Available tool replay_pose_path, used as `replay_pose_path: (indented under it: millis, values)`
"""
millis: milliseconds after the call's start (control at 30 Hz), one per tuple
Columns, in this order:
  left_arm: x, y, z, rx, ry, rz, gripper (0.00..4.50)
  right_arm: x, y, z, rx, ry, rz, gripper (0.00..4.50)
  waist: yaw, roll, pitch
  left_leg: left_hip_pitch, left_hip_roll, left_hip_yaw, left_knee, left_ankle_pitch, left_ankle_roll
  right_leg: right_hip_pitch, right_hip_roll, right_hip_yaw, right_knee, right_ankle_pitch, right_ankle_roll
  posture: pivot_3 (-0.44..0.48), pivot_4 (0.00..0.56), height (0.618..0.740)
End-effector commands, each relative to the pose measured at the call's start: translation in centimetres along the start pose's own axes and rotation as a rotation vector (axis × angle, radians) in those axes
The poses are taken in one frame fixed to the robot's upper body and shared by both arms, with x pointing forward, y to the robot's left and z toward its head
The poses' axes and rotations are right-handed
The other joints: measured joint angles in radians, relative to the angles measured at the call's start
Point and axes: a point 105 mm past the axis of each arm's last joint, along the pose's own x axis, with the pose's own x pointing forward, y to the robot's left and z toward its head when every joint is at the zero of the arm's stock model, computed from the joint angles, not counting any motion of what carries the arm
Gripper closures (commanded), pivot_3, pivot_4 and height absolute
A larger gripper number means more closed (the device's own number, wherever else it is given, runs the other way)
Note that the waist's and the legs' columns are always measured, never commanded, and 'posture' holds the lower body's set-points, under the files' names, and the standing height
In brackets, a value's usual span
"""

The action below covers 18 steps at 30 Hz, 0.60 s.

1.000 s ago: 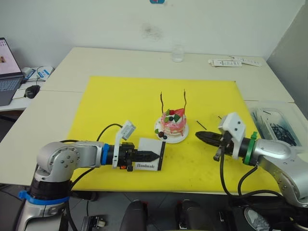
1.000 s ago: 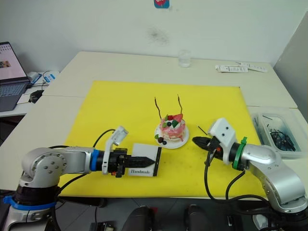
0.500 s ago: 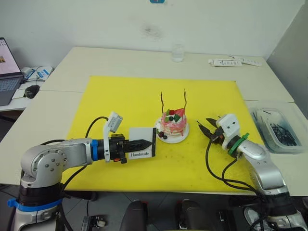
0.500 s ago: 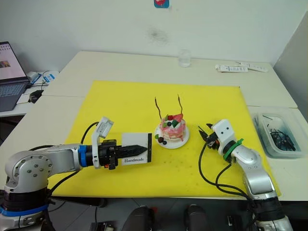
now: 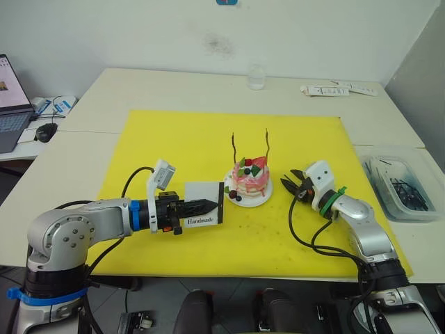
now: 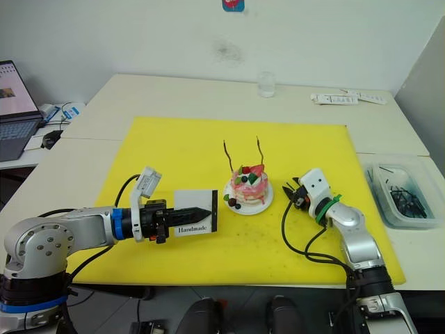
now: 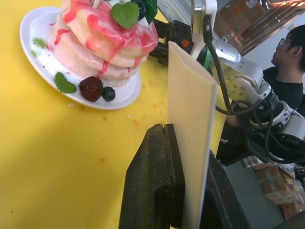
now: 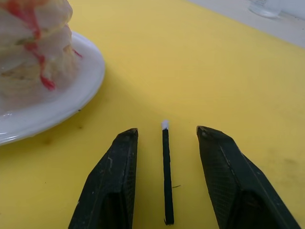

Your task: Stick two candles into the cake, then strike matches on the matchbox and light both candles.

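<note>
The pink-and-white cake (image 5: 251, 178) stands on its white plate (image 5: 263, 200) in the middle of the yellow mat (image 5: 181, 146). Two thin wavy candles (image 5: 235, 148) (image 5: 267, 143) are stuck upright in it. My left gripper (image 5: 211, 205) is shut on the white matchbox (image 5: 204, 204), held on edge just left of the plate; the left wrist view shows the matchbox (image 7: 190, 133) beside the cake (image 7: 107, 36). My right gripper (image 5: 288, 184) is open, low on the mat right of the plate. One dark match (image 8: 166, 176) with a white tip lies between its fingers (image 8: 116, 176).
A clear plastic bin (image 5: 400, 184) of dark sticks sits off the mat's right edge. A glass (image 5: 256, 78) and white strips (image 5: 337, 89) lie at the table's back. A laptop (image 5: 10, 104) and mouse (image 5: 45, 131) are far left. A person (image 7: 290, 62) is behind my right arm in the left wrist view.
My right gripper swung in toward the cake, spread its fingers and came down around a match. My left gripper drew the matchbox slightly up and left.
</note>
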Motion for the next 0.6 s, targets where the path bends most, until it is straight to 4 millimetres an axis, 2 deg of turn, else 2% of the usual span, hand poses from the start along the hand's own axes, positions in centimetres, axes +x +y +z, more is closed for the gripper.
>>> replay_pose_path:
  millis: [33,100,200,333,600]
  values:
    - [0.1,-0.4,0.8,0.038,-0.019,-0.016,4.50,0.2,-0.2,0.2,0.031,0.008,-0.016,2.49,0.000,0.000,0.000,0.000,0.000,0.000,0.000,0.000,0.000,0.000,0.000,0.000,0.000,0.000,0.000,0.000,0.150,0.684]
    - [0.2,-0.3,0.8,0.039,-0.020,-0.016,4.50,0.2,-0.1,0.0,0.057,0.020,-0.019,2.49,0.000,0.000,0.000,0.000,0.000,0.000,0.000,0.000,0.000,0.000,0.000,0.000,0.001,0.000,0.000,0.000,0.150,0.684]
    - [0.2,-0.2,0.9,0.039,-0.021,-0.015,4.50,0.1,0.1,-0.4,0.089,0.043,-0.022,3.06,0.000,0.000,0.000,0.000,0.000,0.000,0.000,0.000,0.000,0.000,0.000,0.000,0.001,0.000,0.000,0.000,0.150,0.684]
    - [0.2,-0.1,0.9,0.037,-0.023,-0.008,4.50,-0.1,0.3,-0.4,0.120,0.069,-0.036,4.45,0.000,0.000,0.000,0.001,0.000,0.000,0.000,0.000,0.000,0.000,0.000,0.000,0.001,0.000,0.000,0.000,0.150,0.684]
    - [0.3,0.1,0.9,0.037,-0.025,-0.001,4.50,-0.5,0.9,0.5,0.156,0.055,-0.022,4.49,0.000,0.000,0.000,0.000,0.000,0.000,0.000,0.000,0.000,0.000,0.000,0.000,0.001,0.000,0.000,0.000,0.150,0.684]
